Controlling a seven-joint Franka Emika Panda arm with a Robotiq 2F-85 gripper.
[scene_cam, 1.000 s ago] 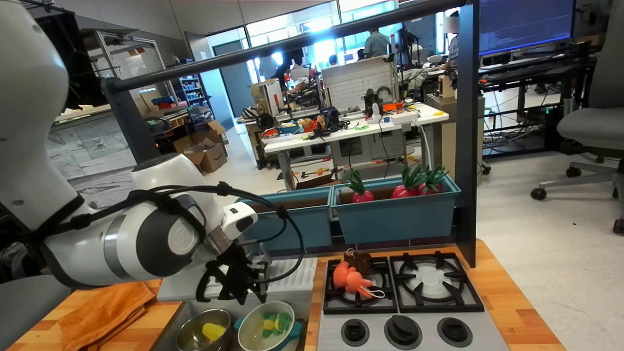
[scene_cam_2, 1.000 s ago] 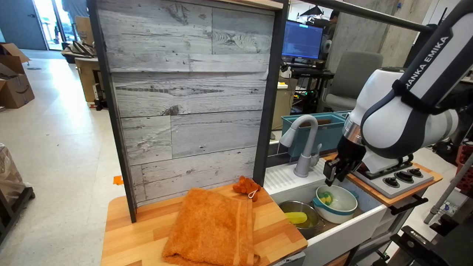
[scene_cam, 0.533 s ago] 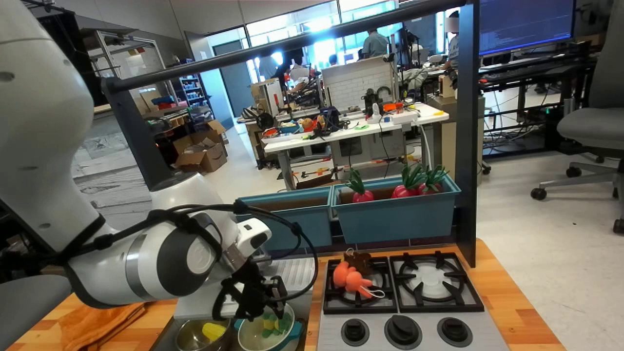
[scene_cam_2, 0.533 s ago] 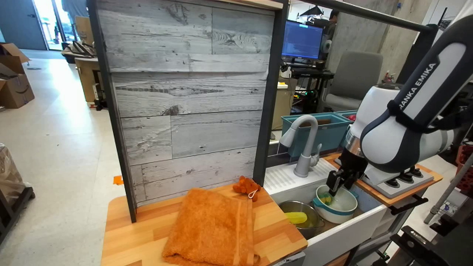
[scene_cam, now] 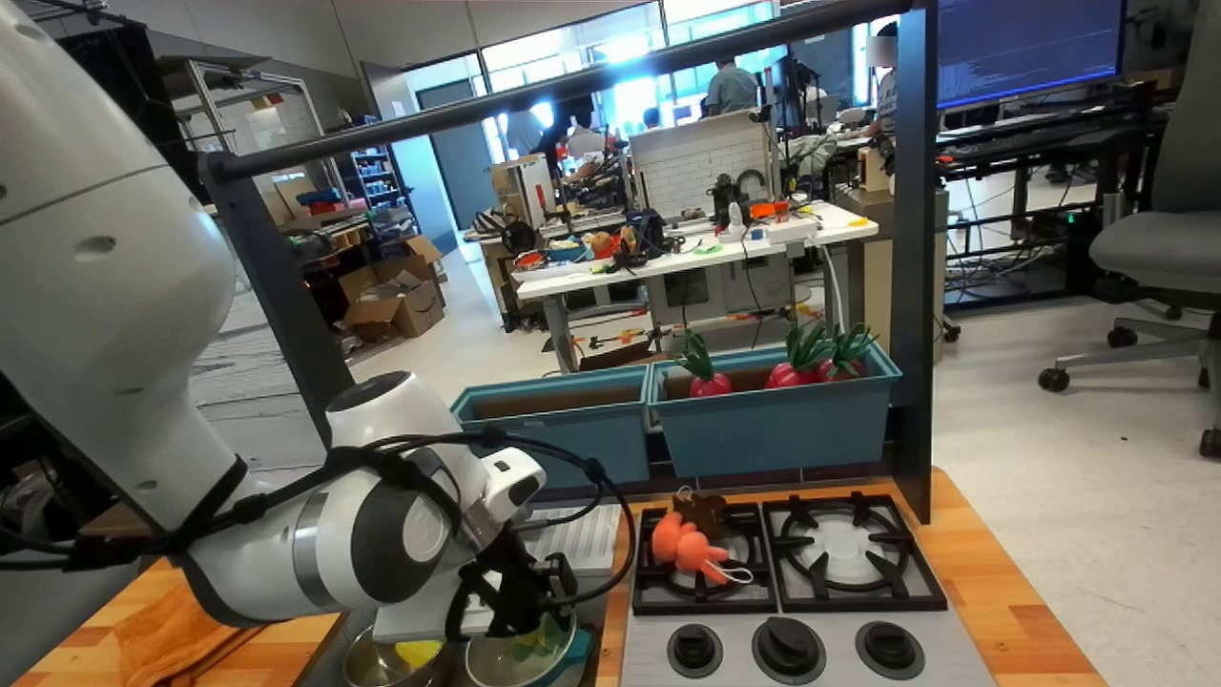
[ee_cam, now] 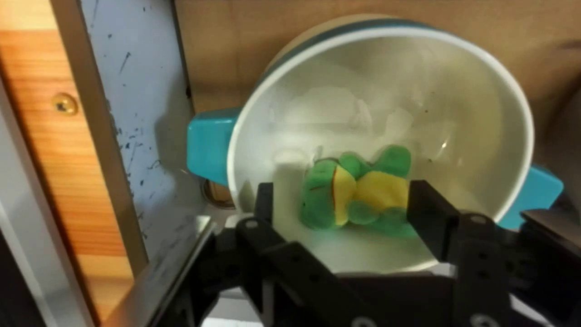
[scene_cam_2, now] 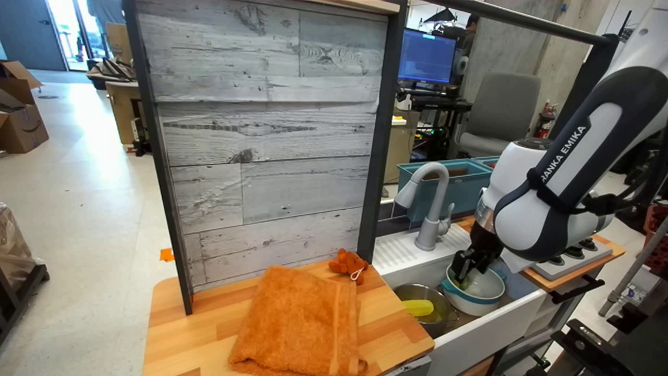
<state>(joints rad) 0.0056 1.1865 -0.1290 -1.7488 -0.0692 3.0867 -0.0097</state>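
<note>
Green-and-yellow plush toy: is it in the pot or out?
In: the wrist view shows the plush toy lying inside the white pot, under the open gripper.

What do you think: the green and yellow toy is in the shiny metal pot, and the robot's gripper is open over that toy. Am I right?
Not quite, you picked the wrong pot! The green and yellow toy is in the white and teal pot, as the wrist view shows. The rest is right: the gripper is open over it.
</note>
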